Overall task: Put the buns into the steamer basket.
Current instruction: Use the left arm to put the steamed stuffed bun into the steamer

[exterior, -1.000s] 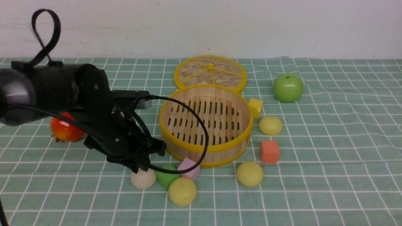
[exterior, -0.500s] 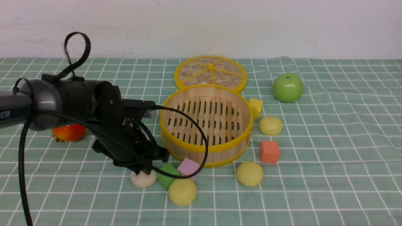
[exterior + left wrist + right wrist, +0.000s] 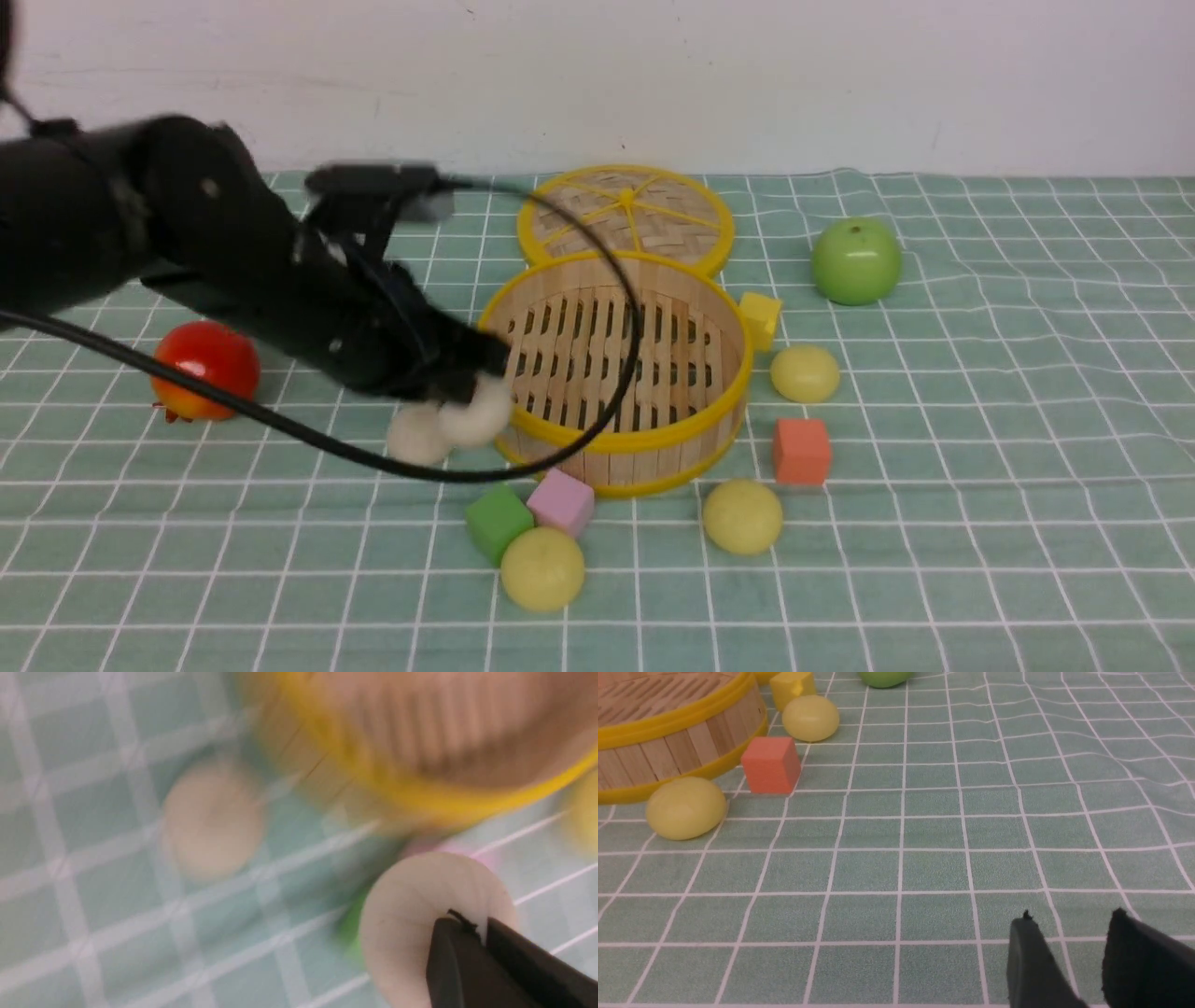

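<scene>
My left gripper (image 3: 467, 392) is shut on an off-white bun (image 3: 478, 416) and holds it above the cloth, just left of the steamer basket (image 3: 611, 439). In the blurred left wrist view the gripper (image 3: 481, 926) pinches that bun (image 3: 411, 914). A second off-white bun (image 3: 416, 439) lies on the cloth beside it, and shows in the left wrist view (image 3: 212, 816). Three pale yellow buns (image 3: 542, 567) (image 3: 742, 515) (image 3: 805, 373) lie on the cloth around the empty basket. My right gripper (image 3: 1069, 919) is open and empty over bare cloth.
A woven lid (image 3: 625, 210) lies behind the basket. A green apple (image 3: 856, 261) sits at the back right, a red fruit (image 3: 205, 369) at the left. Yellow (image 3: 761, 317), orange (image 3: 801, 451), green (image 3: 498, 521) and pink (image 3: 561, 501) cubes lie near the basket.
My left gripper came down on the off-white bun by the green cube, shut on it and lifted it up toward the basket's left rim. The second off-white bun came into view.
</scene>
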